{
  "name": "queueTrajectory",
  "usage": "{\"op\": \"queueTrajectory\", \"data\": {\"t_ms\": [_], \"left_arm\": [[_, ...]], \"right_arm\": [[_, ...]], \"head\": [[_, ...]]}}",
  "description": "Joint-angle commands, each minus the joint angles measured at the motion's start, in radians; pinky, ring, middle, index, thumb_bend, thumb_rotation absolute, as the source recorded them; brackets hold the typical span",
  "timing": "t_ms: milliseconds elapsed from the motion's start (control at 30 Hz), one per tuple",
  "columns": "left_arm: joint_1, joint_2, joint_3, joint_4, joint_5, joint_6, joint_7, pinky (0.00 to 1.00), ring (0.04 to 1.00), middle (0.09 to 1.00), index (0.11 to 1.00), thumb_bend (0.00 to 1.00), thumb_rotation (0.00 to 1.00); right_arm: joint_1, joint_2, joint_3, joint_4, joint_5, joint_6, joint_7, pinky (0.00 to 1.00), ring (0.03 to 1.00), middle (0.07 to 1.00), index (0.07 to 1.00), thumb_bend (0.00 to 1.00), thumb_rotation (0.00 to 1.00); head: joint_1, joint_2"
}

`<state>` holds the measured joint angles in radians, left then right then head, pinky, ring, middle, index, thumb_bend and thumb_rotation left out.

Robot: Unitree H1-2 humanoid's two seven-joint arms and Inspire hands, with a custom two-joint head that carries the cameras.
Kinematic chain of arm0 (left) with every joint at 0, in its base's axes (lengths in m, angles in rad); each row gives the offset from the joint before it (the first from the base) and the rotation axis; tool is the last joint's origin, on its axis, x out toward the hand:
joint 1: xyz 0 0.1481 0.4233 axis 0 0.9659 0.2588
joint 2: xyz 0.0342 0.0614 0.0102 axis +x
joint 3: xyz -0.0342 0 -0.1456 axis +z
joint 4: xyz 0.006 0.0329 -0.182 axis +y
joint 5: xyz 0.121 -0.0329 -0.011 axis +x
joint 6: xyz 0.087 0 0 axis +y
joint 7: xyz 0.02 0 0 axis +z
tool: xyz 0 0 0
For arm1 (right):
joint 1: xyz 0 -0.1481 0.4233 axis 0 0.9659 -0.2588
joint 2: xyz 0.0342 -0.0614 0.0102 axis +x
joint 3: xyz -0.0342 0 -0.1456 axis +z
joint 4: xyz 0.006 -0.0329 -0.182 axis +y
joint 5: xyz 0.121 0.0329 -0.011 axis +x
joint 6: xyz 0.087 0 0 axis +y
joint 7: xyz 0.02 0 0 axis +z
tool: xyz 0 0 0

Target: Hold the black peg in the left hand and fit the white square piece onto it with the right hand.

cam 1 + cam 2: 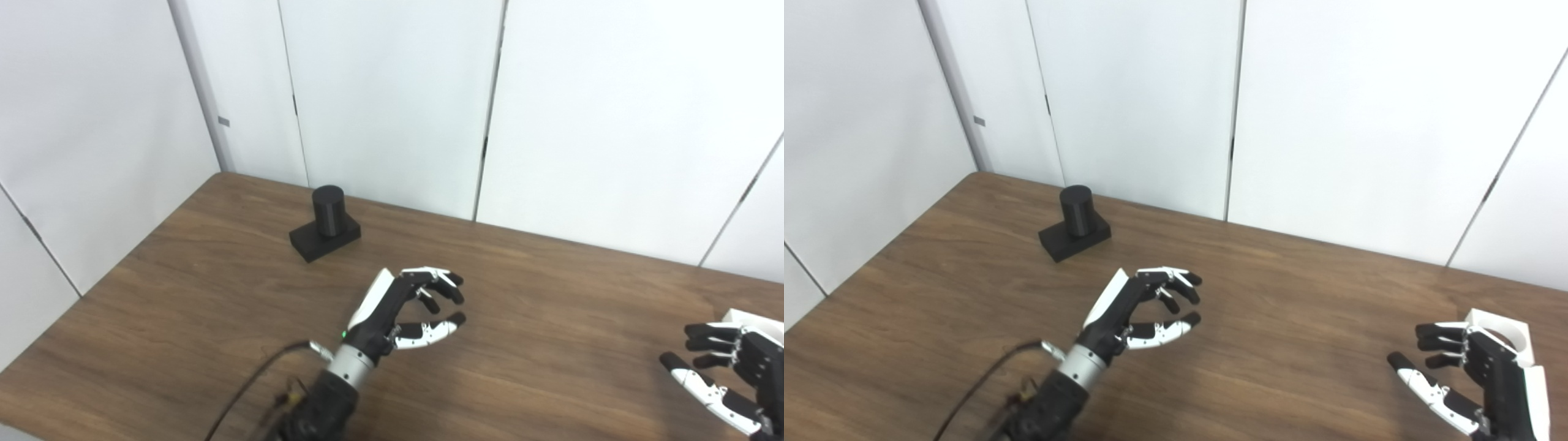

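**Both hands empty above the table, peg and square piece untouched**

The black peg (1075, 223) stands upright on its block near the table's (1286, 288) far left corner. The left hand (1139, 309) hovers mid-table, fingers spread and curled, holding nothing. The right hand (1473, 373), fingers apart, is by the right edge; the white square piece (1503, 331) lies just behind it, apparently not touched

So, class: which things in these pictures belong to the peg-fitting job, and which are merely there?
Part of the job:
- black peg, upright on its base, untouched
- white square piece, behind the right hand
- left hand, open
- right hand, open

Merely there:
- wooden table
- white wall panels
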<state>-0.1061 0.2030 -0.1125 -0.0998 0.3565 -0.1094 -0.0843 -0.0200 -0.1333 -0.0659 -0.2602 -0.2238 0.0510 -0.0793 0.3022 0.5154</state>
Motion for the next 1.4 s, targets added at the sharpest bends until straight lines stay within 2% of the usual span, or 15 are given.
{"op": "queueTrajectory", "data": {"t_ms": [0, 133, 233, 400, 633, 733, 833, 1000, 1167, 1367], "left_arm": [[-0.063, 0.025, 0.017, -0.044, 0.038, 0.013, 0.009, 0.57, 0.69, 0.74, 0.703, 0.75, 0.18], [-0.107, 0.062, 0.048, -0.077, 0.084, 0.095, 0.007, 0.62, 0.752, 0.788, 0.768, 0.76, 0.26], [-0.135, 0.082, 0.063, -0.093, 0.118, 0.136, 0.007, 0.64, 0.774, 0.801, 0.784, 0.77, 0.28], [-0.177, 0.126, 0.075, -0.109, 0.213, 0.181, 0.015, 0.64, 0.761, 0.801, 0.787, 0.75, 0.25], [-0.213, 0.168, 0.098, -0.096, 0.273, 0.181, 0.041, 0.67, 0.778, 0.803, 0.796, 0.76, 0.25], [-0.231, 0.178, 0.115, -0.083, 0.298, 0.188, 0.057, 0.69, 0.8, 0.817, 0.809, 0.76, 0.21], [-0.25, 0.185, 0.131, -0.075, 0.318, 0.206, 0.064, 0.64, 0.799, 0.833, 0.818, 0.76, 0.23], [-0.288, 0.21, 0.147, -0.035, 0.342, 0.22, 0.085, 0.61, 0.754, 0.849, 0.821, 0.76, 0.23], [-0.322, 0.243, 0.148, 0.019, 0.365, 0.22, 0.103, 0.69, 0.815, 0.848, 0.813, 0.76, 0.27], [-0.353, 0.271, 0.143, 0.092, 0.376, 0.233, 0.116, 0.7, 0.845, 0.865, 0.813, 0.77, 0.29]], "right_arm": [[-0.035, 0.001, 0.001, -0.04, -0.002, -0.009, 0.002, 0.47, 0.572, 0.601, 0.489, 0.49, 0.11], [-0.043, -0.004, 0.002, -0.026, 0.004, -0.022, 0.004, 0.46, 0.564, 0.596, 0.489, 0.49, 0.11], [-0.047, -0.004, 0.003, -0.022, -0.001, -0.018, 0.001, 0.46, 0.564, 0.597, 0.489, 0.49, 0.11], [-0.055, -0.011, 0.0, -0.011, 0.006, -0.025, 0.004, 0.47, 0.562, 0.594, 0.488, 0.49, 0.11], [-0.058, -0.014, -0.001, 0.001, 0.01, -0.044, 0.001, 0.47, 0.565, 0.595, 0.489, 0.49, 0.11], [-0.055, -0.015, -0.002, -0.001, 0.012, -0.046, 0.001, 0.46, 0.566, 0.599, 0.489, 0.49, 0.11], [-0.054, -0.017, -0.004, -0.002, 0.018, -0.048, 0.002, 0.46, 0.566, 0.601, 0.489, 0.49, 0.11], [-0.053, -0.019, -0.002, -0.006, 0.011, -0.05, -0.001, 0.45, 0.557, 0.594, 0.488, 0.49, 0.11], [-0.054, -0.021, -0.001, -0.005, -0.001, -0.051, -0.004, 0.45, 0.553, 0.595, 0.488, 0.49, 0.11], [-0.055, -0.022, -0.002, -0.007, 0.0, -0.051, -0.003, 0.44, 0.55, 0.587, 0.488, 0.49, 0.11]], "head": [[0.002, 0.0], [0.006, -0.006], [0.009, -0.008], [0.015, -0.013], [0.018, -0.013], [0.015, -0.013], [0.015, -0.011], [0.016, -0.01], [0.015, -0.007], [0.016, -0.004]]}}
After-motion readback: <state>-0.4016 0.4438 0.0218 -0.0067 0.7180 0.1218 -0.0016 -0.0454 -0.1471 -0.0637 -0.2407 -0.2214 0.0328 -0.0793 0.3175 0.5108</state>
